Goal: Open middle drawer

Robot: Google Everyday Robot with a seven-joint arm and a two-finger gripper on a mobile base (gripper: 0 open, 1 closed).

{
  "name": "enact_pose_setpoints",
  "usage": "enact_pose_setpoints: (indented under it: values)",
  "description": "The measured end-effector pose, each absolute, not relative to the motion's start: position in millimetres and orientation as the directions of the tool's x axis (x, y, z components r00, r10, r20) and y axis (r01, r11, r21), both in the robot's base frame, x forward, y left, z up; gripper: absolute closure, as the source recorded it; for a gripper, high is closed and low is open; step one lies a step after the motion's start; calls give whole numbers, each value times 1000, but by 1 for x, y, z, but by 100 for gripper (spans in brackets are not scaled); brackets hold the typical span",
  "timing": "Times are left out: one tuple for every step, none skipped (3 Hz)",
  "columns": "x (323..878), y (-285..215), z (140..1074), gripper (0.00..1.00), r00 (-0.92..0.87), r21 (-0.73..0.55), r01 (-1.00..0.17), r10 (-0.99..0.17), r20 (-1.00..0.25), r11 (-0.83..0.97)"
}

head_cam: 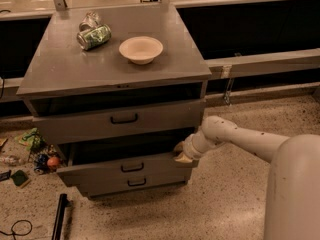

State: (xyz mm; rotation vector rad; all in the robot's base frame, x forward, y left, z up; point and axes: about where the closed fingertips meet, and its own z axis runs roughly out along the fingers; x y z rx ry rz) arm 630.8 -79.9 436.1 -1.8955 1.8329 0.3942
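The grey cabinet (115,69) has three drawers. The middle drawer (155,164) with its small black bar handle (132,167) is pulled out toward me, and a dark gap shows above its front panel. My gripper (182,154) is at the right end of that front panel, against its top edge. The white arm (240,139) reaches in from the right. The top drawer (165,115) stands slightly out. The bottom drawer (107,185) sits just under the middle one.
A white bowl (141,49) and a crumpled green can (93,36) lie on the cabinet top. Small clutter (37,156) lies on the floor left of the cabinet. A black bar (60,216) lies on the floor in front. Dark counters run behind.
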Motion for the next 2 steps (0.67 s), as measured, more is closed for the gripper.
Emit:
enact_pose_setpoints:
  values:
    - [586,-86,439,100,-9,-49,-998,-865,-502,38]
    - [546,-82,450,85,-60,34,-998,-870,-489,50]
